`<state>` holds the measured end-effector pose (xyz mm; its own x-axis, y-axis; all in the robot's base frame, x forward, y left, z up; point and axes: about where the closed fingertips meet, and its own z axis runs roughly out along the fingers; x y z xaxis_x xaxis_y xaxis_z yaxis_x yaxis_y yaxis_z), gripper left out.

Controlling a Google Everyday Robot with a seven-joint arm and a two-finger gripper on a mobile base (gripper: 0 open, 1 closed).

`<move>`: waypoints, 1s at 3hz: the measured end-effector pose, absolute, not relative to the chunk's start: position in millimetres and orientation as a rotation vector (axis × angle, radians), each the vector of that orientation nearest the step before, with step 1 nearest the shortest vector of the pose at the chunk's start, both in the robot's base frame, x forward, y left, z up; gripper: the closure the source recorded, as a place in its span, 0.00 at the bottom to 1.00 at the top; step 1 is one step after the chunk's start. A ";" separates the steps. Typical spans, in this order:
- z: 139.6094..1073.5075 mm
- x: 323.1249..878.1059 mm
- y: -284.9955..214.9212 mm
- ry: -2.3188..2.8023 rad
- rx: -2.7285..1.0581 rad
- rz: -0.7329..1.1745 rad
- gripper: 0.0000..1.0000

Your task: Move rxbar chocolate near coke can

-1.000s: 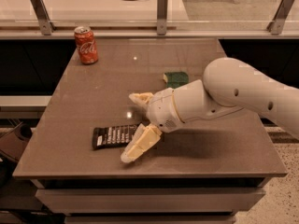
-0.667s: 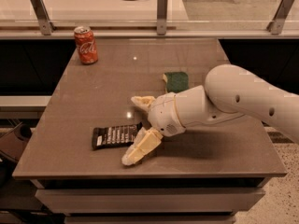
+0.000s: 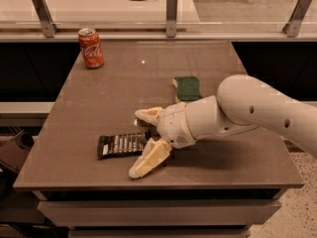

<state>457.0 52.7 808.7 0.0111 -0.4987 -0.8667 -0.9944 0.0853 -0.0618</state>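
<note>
Chocolate bar and soda can share a broad brown counter. The bar lies flat near the front edge and the can stands upright at the far left corner, well apart from it. A white arm reaches in from the right. Its pincer is spread wide and holds nothing, with one finger on each side of the bar's right end. Closing on so flat a wrapper could skid it forward off the edge, or catch only the crimp, and the bar might then drop on the way. A green sponge lies just behind the arm.
</note>
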 end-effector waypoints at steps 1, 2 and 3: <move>809.3 456.3 53.7 1.592 -1.519 0.812 0.41; 811.9 456.3 53.8 1.591 -1.519 0.812 0.65; 813.3 456.3 53.8 1.591 -1.519 0.812 0.88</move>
